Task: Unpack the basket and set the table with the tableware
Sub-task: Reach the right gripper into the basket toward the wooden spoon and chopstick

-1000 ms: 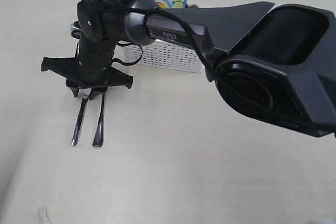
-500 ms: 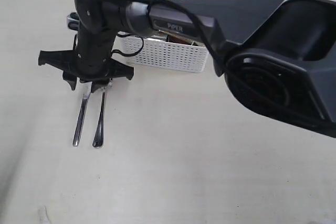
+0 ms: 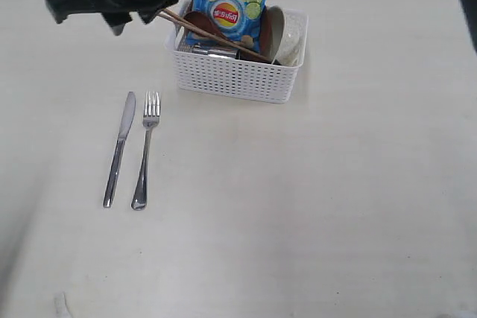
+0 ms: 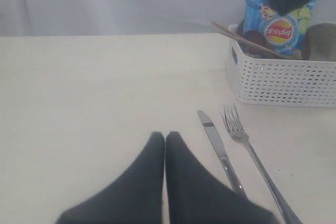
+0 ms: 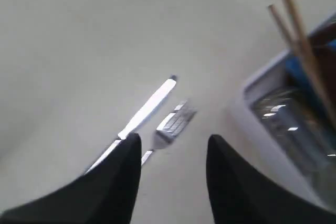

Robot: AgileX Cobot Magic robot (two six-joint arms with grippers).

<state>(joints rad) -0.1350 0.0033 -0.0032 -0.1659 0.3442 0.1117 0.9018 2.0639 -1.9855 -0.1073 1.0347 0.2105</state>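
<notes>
No text is readable. The blue chips bag (image 3: 227,9) in the far basket (image 3: 235,80) has a round red-yellow logo, with letters too small to read.

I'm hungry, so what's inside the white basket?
Inside the basket: a blue chips bag, two chopsticks, a brown spoon, a pale bowl, something steel. Anything underneath is hidden.

A broad, pale cream counter (image 3: 313,206) fills almost the whole scene, running past the sides and near edge of the exterior view. Behind its far edge is a plain pale grey backdrop (image 4: 115,1). In the left wrist view it shows soft vertical folds like cloth; whether it is curtain or wall is unclear. The light is soft and even. A dim grey shadow (image 3: 15,243) lies along the counter's left side.
</notes>
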